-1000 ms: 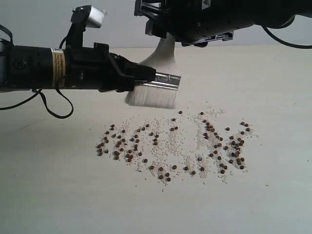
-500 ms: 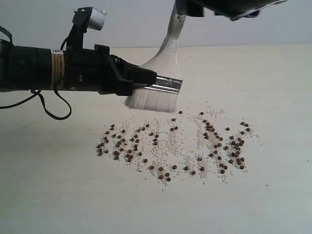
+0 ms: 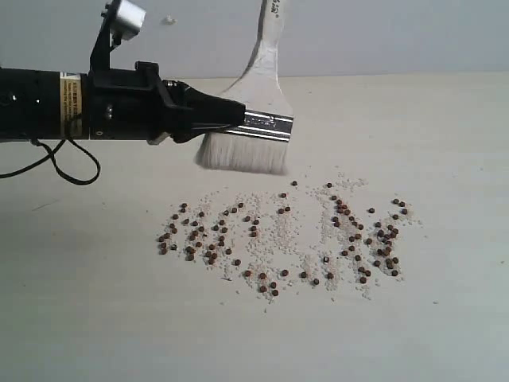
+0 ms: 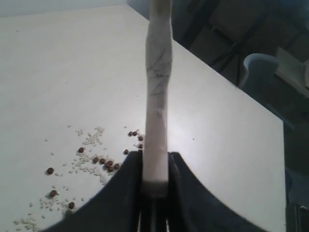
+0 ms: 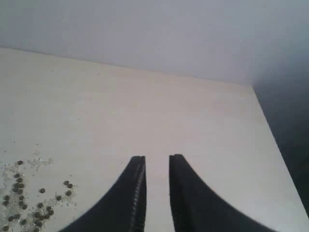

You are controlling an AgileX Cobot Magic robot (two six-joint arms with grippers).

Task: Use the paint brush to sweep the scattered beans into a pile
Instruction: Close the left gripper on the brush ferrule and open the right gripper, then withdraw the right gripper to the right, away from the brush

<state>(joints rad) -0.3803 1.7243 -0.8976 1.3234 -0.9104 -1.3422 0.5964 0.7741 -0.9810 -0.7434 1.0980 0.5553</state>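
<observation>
Black tubular arm, yellow label; silver camera at twelve o'clock, black cable loop at six; tapered jaws.

The right gripper has let go of the paint brush handle and withdrawn; the left gripper has raised the brush slightly farther above the beans.

Centre: beans spread left to right across the table.
Far left: left gripper and brush hang above the beans' far edge.
Near, right, far right: open tabletop.
</observation>
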